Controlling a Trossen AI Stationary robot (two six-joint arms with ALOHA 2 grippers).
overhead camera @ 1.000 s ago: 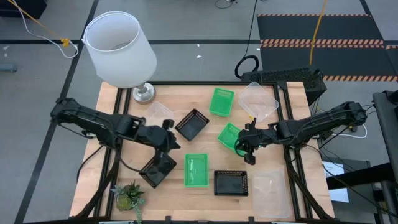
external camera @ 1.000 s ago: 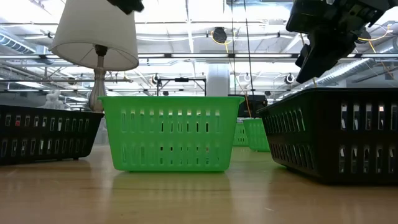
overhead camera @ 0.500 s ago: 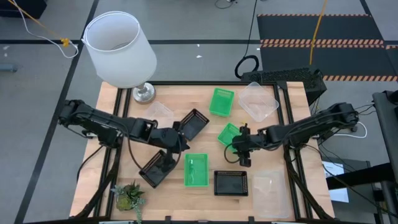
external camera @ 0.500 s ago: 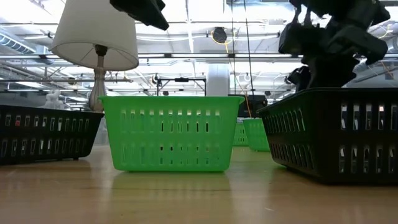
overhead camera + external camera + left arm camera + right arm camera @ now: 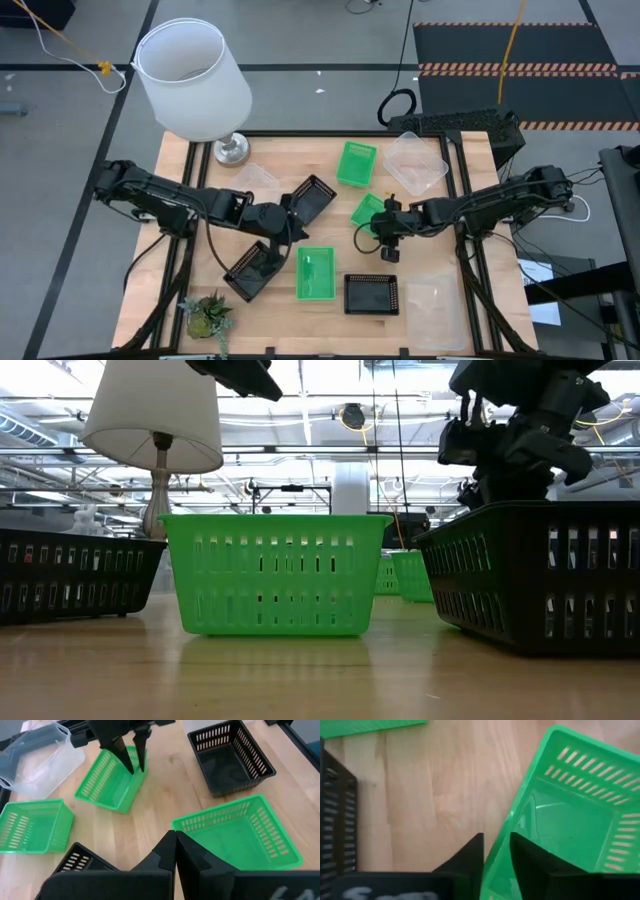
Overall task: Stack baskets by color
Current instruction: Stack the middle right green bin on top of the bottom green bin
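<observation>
One green basket (image 5: 565,815) wall sits between right claw (image 5: 496,851) fingers, not yet gripped.

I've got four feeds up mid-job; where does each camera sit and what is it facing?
High: overhead, straight down; both arms, baskets, lamp.
Low: table height, level; front green basket, arms above.
Left wrist: past the shut left pincer.
Right wrist: right pincer straddling the tilted green basket wall.
Shared: both wrist views show that basket.

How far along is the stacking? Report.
Done: nothing; all nine baskets sit apart, none nested. In hand: nothing yet; the right claw is closing on one wall of a tilted green basket. The left claw is shut and empty. Left: all three colour stacks.
</observation>
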